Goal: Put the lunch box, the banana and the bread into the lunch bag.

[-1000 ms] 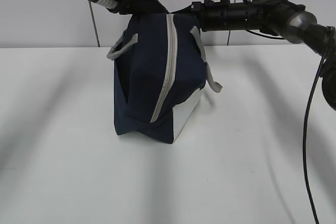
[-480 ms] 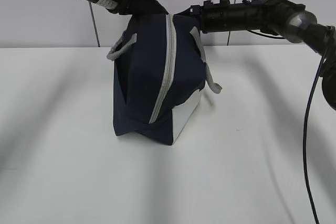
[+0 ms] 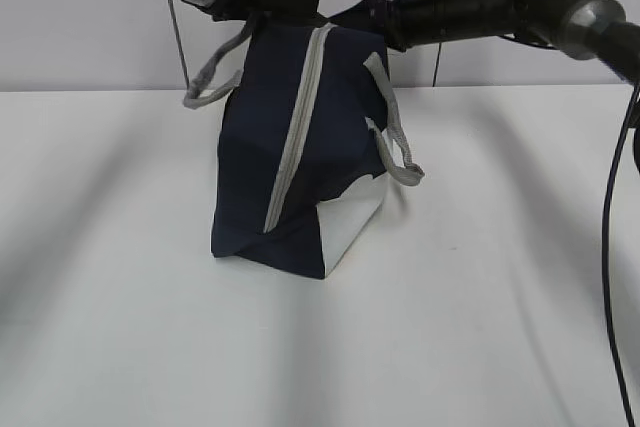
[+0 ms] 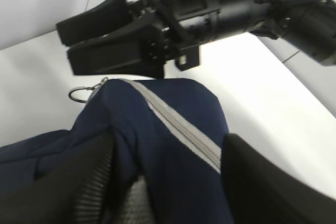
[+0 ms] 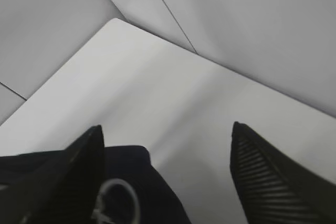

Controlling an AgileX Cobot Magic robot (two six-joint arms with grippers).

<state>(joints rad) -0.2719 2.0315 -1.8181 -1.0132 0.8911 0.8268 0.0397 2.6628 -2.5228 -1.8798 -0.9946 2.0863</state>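
Note:
The navy lunch bag (image 3: 255, 147) stands on the white table, its grey zipper (image 3: 295, 127) running closed down the facing side. My left gripper (image 3: 268, 9) sits at the bag's top; in the left wrist view its fingers (image 4: 84, 182) straddle the top fold of the bag (image 4: 173, 145). My right gripper (image 3: 368, 15) hovers open at the top far end of the bag, next to the ring pull (image 5: 116, 200), with nothing between its fingers (image 5: 273, 177). The ring pull also shows in the left wrist view (image 4: 79, 94). Lunch box, banana and bread are out of view.
Grey strap handles hang at the bag's left (image 3: 210, 77) and right (image 3: 395, 137). The white table (image 3: 480, 277) ends at a grey wall behind. A black cable (image 3: 610, 247) hangs at the right edge.
The bag's top has been pulled up and slightly left, so the bag stands taller and its left handle has risen. Both arms have moved up a little.

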